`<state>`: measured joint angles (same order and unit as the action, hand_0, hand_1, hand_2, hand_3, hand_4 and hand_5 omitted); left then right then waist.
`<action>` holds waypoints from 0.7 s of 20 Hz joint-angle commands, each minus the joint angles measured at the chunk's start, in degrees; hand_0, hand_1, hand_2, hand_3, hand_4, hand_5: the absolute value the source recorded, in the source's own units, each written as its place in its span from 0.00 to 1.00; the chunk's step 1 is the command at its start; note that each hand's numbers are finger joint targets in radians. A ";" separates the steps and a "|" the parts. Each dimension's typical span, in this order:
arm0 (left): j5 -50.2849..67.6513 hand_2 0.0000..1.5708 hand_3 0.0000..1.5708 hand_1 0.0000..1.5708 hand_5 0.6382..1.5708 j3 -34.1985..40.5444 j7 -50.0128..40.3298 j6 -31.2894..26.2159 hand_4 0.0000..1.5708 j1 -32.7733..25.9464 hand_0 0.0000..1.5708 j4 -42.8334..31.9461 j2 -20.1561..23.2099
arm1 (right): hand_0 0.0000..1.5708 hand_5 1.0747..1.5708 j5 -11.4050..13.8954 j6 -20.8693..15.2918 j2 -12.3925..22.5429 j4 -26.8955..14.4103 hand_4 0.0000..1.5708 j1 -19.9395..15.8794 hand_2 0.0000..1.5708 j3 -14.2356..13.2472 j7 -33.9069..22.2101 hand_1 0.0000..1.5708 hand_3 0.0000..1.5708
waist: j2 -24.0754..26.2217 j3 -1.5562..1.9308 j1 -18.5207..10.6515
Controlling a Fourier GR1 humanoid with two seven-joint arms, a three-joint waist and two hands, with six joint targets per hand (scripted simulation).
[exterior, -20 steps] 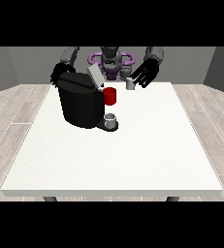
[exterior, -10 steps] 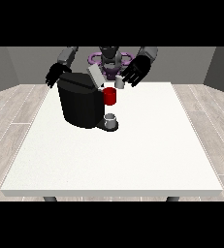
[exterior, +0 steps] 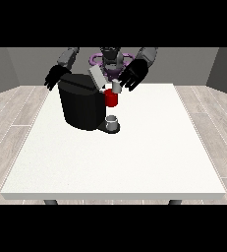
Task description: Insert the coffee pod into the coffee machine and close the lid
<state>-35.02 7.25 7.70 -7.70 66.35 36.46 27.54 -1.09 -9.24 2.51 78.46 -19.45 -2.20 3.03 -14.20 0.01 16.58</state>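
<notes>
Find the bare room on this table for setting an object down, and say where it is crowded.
Free: the table in front of and to the view's right of the coffee machine. Crowded: the far edge, where both hands flank the machine.

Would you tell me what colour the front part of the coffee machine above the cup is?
Red, on the coffee machine, as seen in the front view.

A large white rectangular counter [exterior: 134, 162] fills the middle of the view, its near edge thin and pale, with two dark legs showing beneath the front edge. Around it lies a light grey wood-plank floor [exterior: 7, 123], and plain grey walls [exterior: 218, 64] rise behind.
</notes>
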 commanded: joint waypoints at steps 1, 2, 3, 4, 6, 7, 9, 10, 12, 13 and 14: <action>-0.82 0.84 0.78 0.82 1.00 -1.16 -0.83 -1.43 0.32 -0.32 0.82 -0.40 -1.43 | 0.00 1.00 -0.20 -0.53 -0.52 -0.50 0.34 0.61 0.00 -0.11 -1.26 0.00 0.00 | 1.48 0.00 -0.67; -0.35 0.84 0.78 0.82 1.00 -0.10 -0.51 0.37 0.32 0.16 0.82 -0.70 -1.61 | 0.00 1.00 -0.70 0.89 0.56 -0.22 0.34 -0.30 0.00 -0.56 0.15 0.00 0.00 | -1.15 0.00 0.40; -0.93 0.84 0.78 0.83 1.00 -1.23 -0.80 -0.30 0.32 -0.08 0.83 0.21 -2.62 | 0.00 1.00 -1.14 0.84 0.52 -0.82 0.33 -0.14 0.00 -1.05 -0.22 0.00 0.00 | 1.20 0.01 -0.72; -0.70 0.85 0.79 0.84 1.00 -0.18 -2.38 0.53 0.32 0.41 0.84 -1.07 -2.39 | 0.00 1.00 -0.17 -0.03 -0.94 0.34 0.32 1.23 0.00 0.62 -0.23 0.00 0.00 | 0.72 0.00 0.82; -0.45 0.83 0.78 0.81 1.00 0.41 0.79 -1.75 0.33 1.68 0.81 -1.72 0.80 | 0.00 1.00 0.98 -1.04 -0.98 1.87 0.33 0.19 0.00 1.90 -1.54 0.00 0.00 | -0.88 -0.02 0.96; -1.13 0.82 0.77 0.78 1.00 -0.29 -1.15 0.45 0.33 -0.32 0.78 -1.51 -1.85 | 0.00 1.00 -1.40 1.01 0.43 2.23 0.33 1.14 0.00 0.32 -3.42 0.00 0.00 | 1.72 -0.01 1.42; -1.75 0.82 0.77 0.80 1.00 -0.83 -0.19 0.90 0.32 1.79 0.80 -0.62 -1.95 | 0.00 1.00 -0.68 -0.90 -1.23 0.79 0.33 -1.53 0.00 0.21 -0.25 0.00 0.00 | -1.69 0.00 0.24; -1.68 0.80 0.76 0.77 1.00 -0.17 0.23 0.10 0.32 1.19 0.77 -1.66 -0.07 | 0.00 1.00 0.20 -0.37 -1.11 2.56 0.33 2.10 0.00 1.89 -1.61 0.00 0.00 | -0.11 -0.01 1.93; -0.87 0.80 0.75 0.75 1.00 -0.27 -1.17 -2.60 0.31 3.20 0.75 -0.96 -1.14 | 0.00 1.00 -0.77 0.56 -1.02 -0.42 0.33 1.26 0.00 0.40 2.75 0.00 0.00 | -0.77 0.01 0.50; -1.58 0.80 0.76 0.75 1.00 -1.74 -0.50 0.09 0.32 -0.94 0.75 0.01 -5.01 | 0.00 1.00 -1.95 -0.04 0.67 -1.13 0.33 0.40 0.00 -2.29 -0.21 0.00 0.00 | 1.54 0.00 -1.63; -2.31 0.80 0.76 0.75 1.00 -2.14 1.41 0.05 0.31 -0.67 0.75 0.81 -3.27 | 0.00 1.00 -2.43 1.90 1.26 -2.41 0.31 1.51 0.00 -2.64 4.15 0.00 0.00 | -0.35 0.01 -1.92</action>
<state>-36.51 6.17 7.47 -7.90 66.82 36.17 24.95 -2.57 -8.63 2.66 77.92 -18.59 -3.20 4.17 -14.24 0.02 16.20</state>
